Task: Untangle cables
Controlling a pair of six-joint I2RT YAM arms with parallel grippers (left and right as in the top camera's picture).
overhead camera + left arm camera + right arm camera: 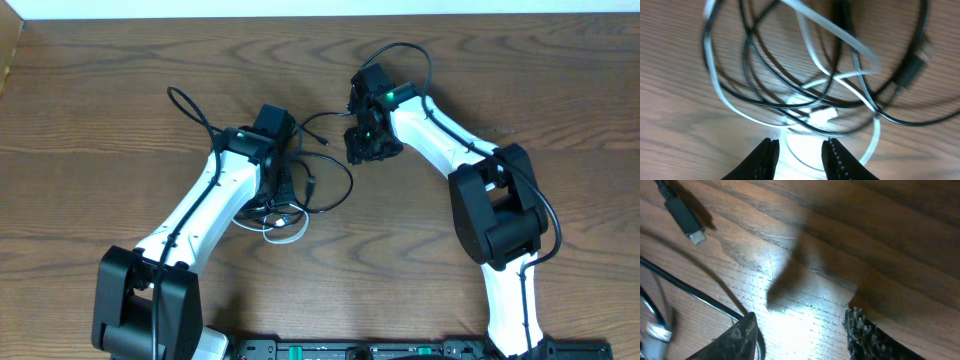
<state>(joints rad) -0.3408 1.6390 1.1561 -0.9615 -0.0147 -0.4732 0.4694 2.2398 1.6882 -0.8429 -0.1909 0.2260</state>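
Note:
The black cable and the white cable lie tangled on the wooden table between the arms. My left gripper hovers over the tangle. In the left wrist view my left gripper is open, with only a loop of the white cable on the table under the gap. The black cable crosses the white one several times, and a black plug lies at the right. My right gripper is open over bare wood. The black cable runs past its left finger, and a black plug lies beyond.
Thicker black wires loop off both arms. A small white plug rests in the middle of the tangle. The table's far edge meets a white wall.

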